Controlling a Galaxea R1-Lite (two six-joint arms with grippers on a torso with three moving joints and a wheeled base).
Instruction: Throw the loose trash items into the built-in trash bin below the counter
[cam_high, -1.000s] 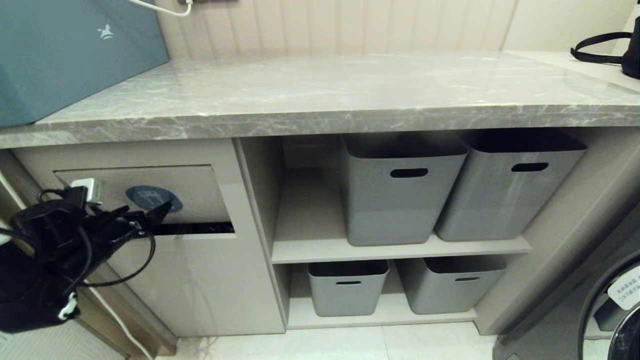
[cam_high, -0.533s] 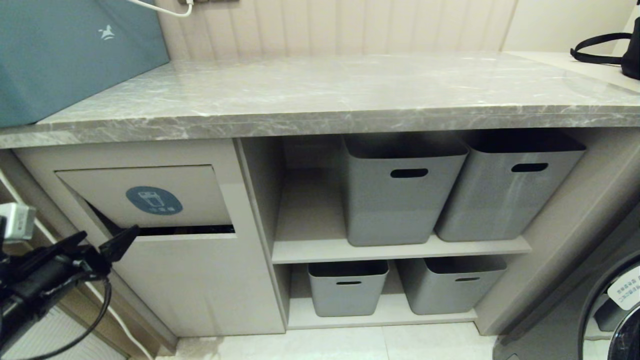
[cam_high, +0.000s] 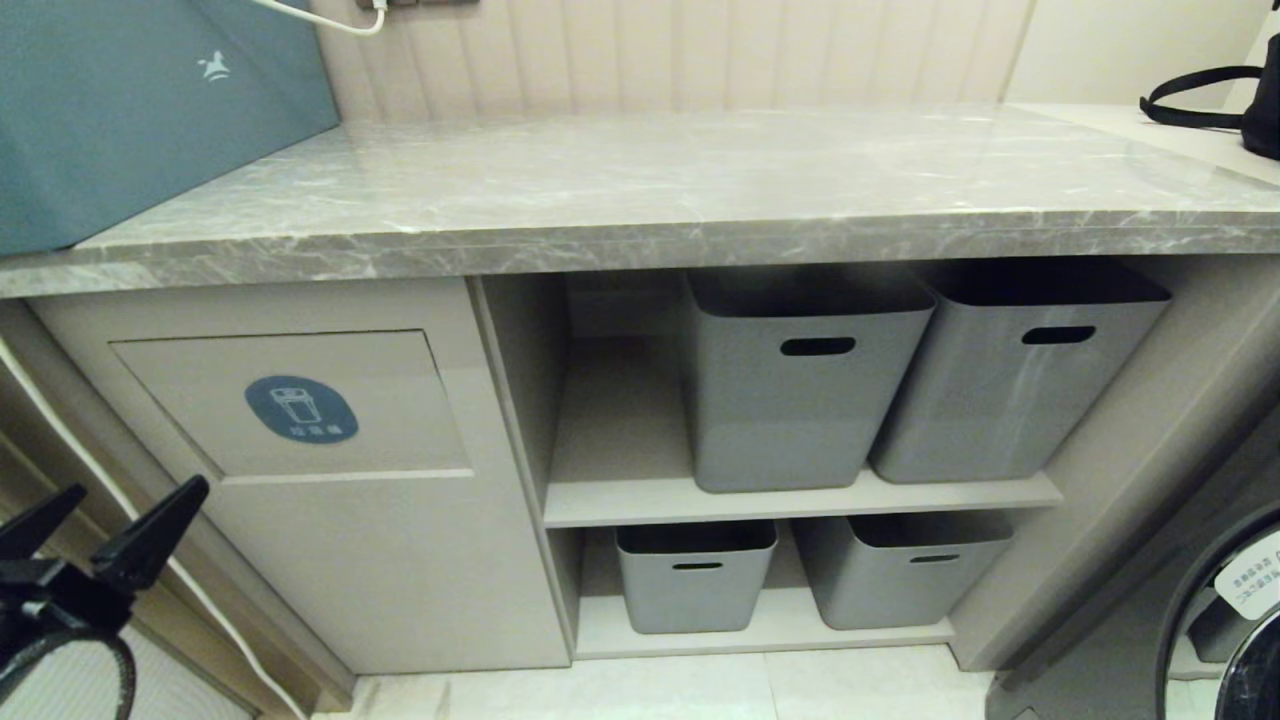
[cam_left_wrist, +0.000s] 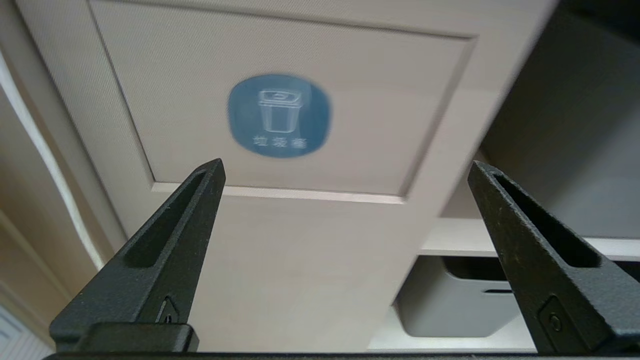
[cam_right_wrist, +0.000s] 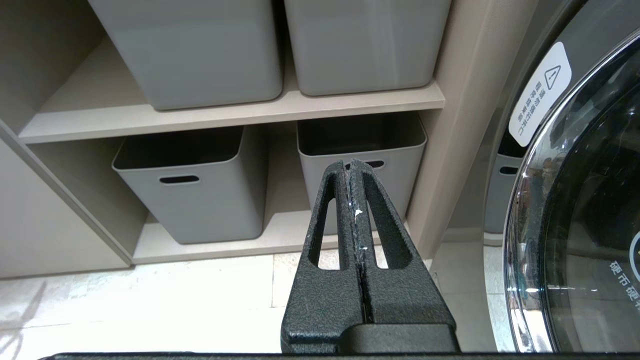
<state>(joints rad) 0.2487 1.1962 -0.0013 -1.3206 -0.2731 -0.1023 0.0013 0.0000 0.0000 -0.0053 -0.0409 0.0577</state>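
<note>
Disposal looks finished, since no cardboard scraps show on the grey veined stone counter or elsewhere, the beige bin flap with its blue oval sticker sits flush, and the black left gripper, spread wide and empty, hangs below it, needing only parking.

Left claw and right claw: matte black, textured, slotted tapering fingers, apparently a small screw each.

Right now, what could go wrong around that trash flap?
The flap looks shut and no scraps show on the counter, so another drop means pushing it in again. The open left gripper hangs low beside a white cable and could snag it.
</note>
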